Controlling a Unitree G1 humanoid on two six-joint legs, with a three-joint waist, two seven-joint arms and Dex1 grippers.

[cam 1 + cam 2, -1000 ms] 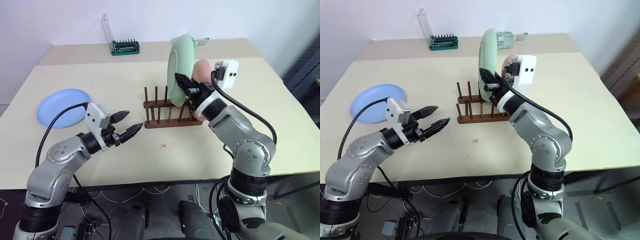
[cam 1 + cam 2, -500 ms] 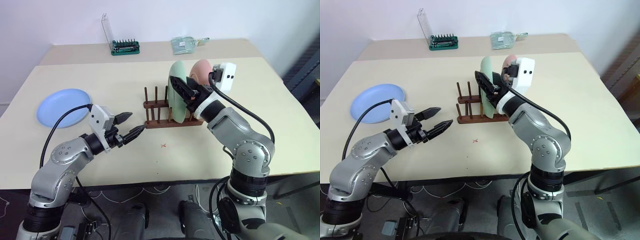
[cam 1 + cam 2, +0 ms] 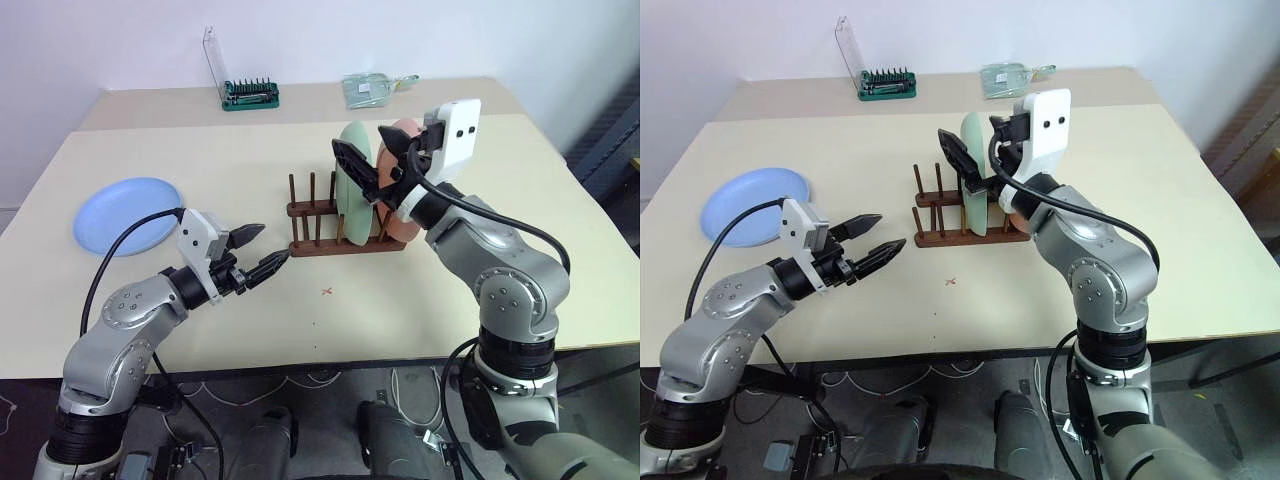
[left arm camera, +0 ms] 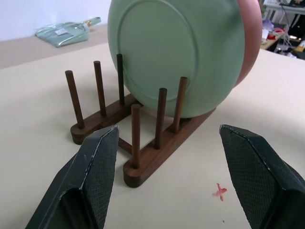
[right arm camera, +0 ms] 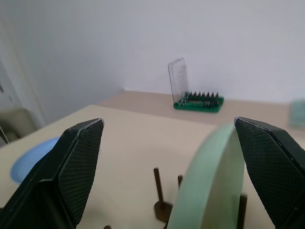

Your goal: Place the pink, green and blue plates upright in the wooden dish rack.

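The green plate [image 3: 353, 180] is seen standing upright between the pegs of the wooden dish rack [image 3: 330, 232], with the pink plate [image 3: 402, 185] upright just behind it in the same rack. The blue plate [image 3: 127, 215] is left lying flat on the worktop [image 3: 180, 330], well apart from the rack on the robot's left. The right gripper [image 3: 366, 158] is held above the green plate's rim with its fingers spread wide and nothing between them. The left gripper [image 3: 260, 250] is held level near the rack's open end, its fingers parted and empty. A green tool case [image 3: 249, 94] and a clear packet [image 3: 372, 88] are seen at the far edge.
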